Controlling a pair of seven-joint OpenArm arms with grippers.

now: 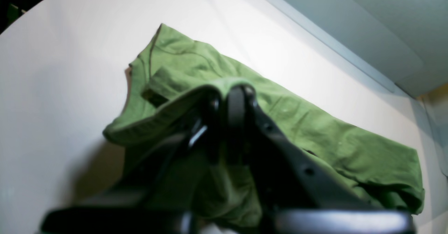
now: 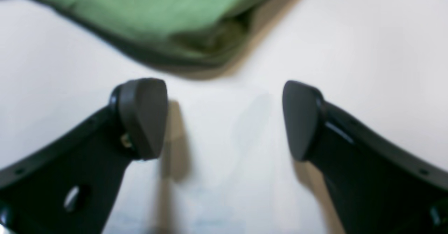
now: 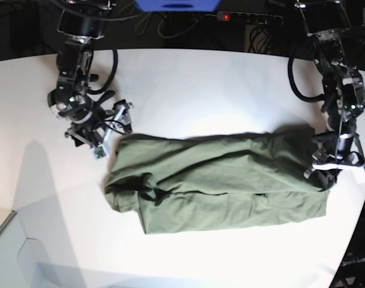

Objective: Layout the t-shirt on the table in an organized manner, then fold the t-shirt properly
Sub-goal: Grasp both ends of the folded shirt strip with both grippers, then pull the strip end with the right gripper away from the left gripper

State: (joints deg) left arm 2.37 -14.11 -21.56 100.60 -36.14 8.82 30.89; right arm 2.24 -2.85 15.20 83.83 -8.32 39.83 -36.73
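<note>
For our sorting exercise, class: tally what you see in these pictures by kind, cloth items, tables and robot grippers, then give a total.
Cloth items: 1, the t-shirt
Tables: 1, the table
Robot grippers: 2, the left gripper and the right gripper
Total: 4

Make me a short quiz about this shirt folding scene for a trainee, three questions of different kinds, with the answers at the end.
1. True or false: the right end effector has cloth between its fingertips.
2. Multiple choice: the left end effector is A) open above bare table, B) shut on a fold of the t-shirt, C) resting on the power strip.
3. Short answer: what does the t-shirt lie on?

Key:
1. False; it is open over the bare table, with the shirt's edge just ahead of it.
2. B.
3. The white table.
</note>
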